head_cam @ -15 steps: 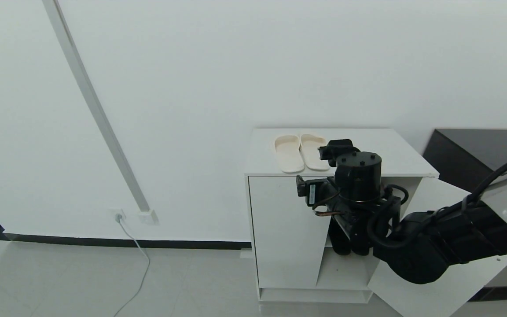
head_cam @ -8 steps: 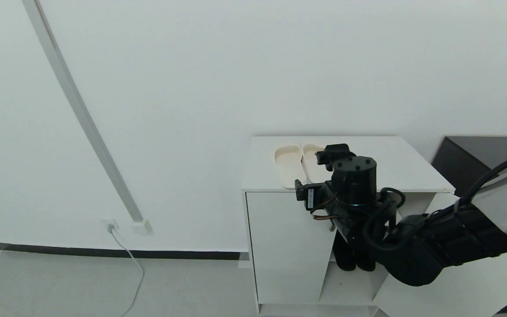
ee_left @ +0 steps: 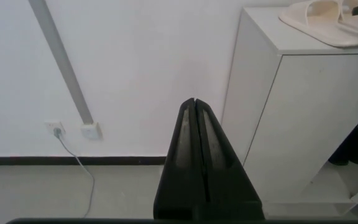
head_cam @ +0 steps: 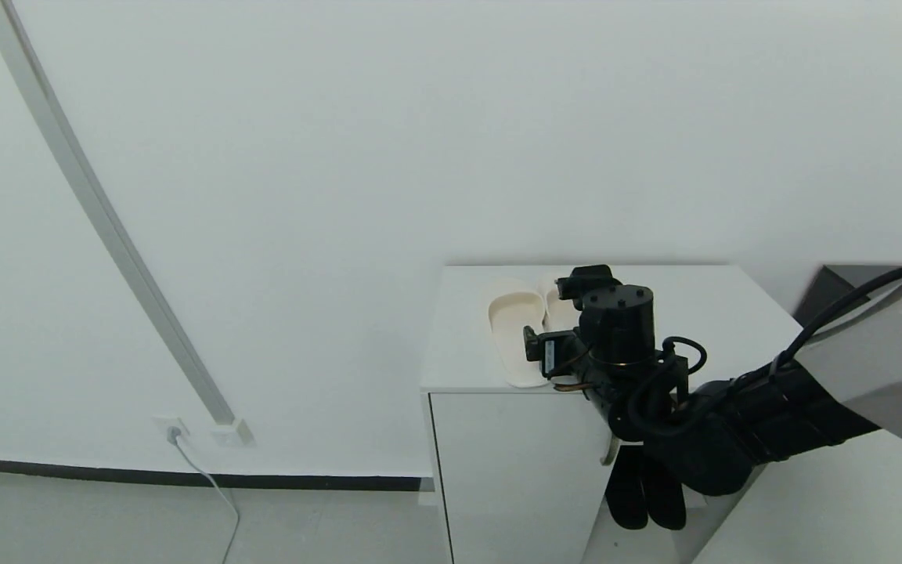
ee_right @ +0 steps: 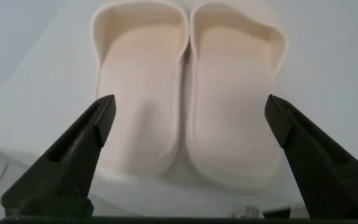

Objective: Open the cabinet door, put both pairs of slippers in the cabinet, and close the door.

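Observation:
A pair of cream slippers (head_cam: 515,333) lies side by side on top of the white cabinet (head_cam: 709,313). My right gripper (ee_right: 190,115) hovers open just in front of the cream slippers (ee_right: 188,124), one finger on each outer side of the pair, not touching. A black pair of slippers (head_cam: 645,489) stands inside the cabinet's open right compartment, also seen as black slippers (ee_left: 352,149) in the left wrist view. The cabinet's right door (head_cam: 811,509) is swung open. My left gripper (ee_left: 194,109) is shut and holds nothing, off to the cabinet's left above the floor.
The cabinet's left door (head_cam: 514,478) is closed. A wall socket with a cable (head_cam: 177,433) and a slanted grey conduit (head_cam: 99,219) are on the wall to the left. A dark piece of furniture (head_cam: 850,282) stands right of the cabinet.
I have moved closer to the cabinet, so it looks larger and sits lower in the head view. My right gripper has edged slightly farther over the cabinet top toward the cream slippers.

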### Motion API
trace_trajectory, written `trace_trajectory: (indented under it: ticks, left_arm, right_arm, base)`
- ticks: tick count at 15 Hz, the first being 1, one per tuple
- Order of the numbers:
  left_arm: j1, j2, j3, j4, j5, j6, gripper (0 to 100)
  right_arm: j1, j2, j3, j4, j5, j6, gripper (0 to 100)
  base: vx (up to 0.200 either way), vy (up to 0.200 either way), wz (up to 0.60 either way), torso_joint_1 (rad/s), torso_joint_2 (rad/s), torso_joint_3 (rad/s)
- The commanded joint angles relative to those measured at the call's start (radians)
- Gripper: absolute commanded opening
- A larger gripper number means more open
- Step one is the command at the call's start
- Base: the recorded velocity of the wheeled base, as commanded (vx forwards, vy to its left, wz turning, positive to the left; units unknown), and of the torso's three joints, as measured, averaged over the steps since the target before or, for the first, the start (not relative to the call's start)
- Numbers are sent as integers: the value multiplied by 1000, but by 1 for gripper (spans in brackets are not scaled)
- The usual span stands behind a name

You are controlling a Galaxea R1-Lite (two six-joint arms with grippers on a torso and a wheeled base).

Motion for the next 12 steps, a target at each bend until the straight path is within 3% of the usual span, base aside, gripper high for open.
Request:
trace_trajectory:
  ticks: [1, 6, 12]
  left_arm:
    - [0, 1, 0, 0, 0, 0, 0]
    - [0, 1, 0, 0, 0, 0, 0]
    - [0, 1, 0, 0, 0, 0, 0]
  right_arm:
    - [-11, 17, -16, 8, 5, 0, 100]
    - [-21, 49, -33, 13, 23, 6, 100]
    - [-24, 166, -160, 10, 22, 9, 100]
  base:
    - [0, 0, 0, 0, 0, 0]
    - [0, 0, 0, 0, 0, 0]
    - [0, 0, 0, 0, 0, 0]
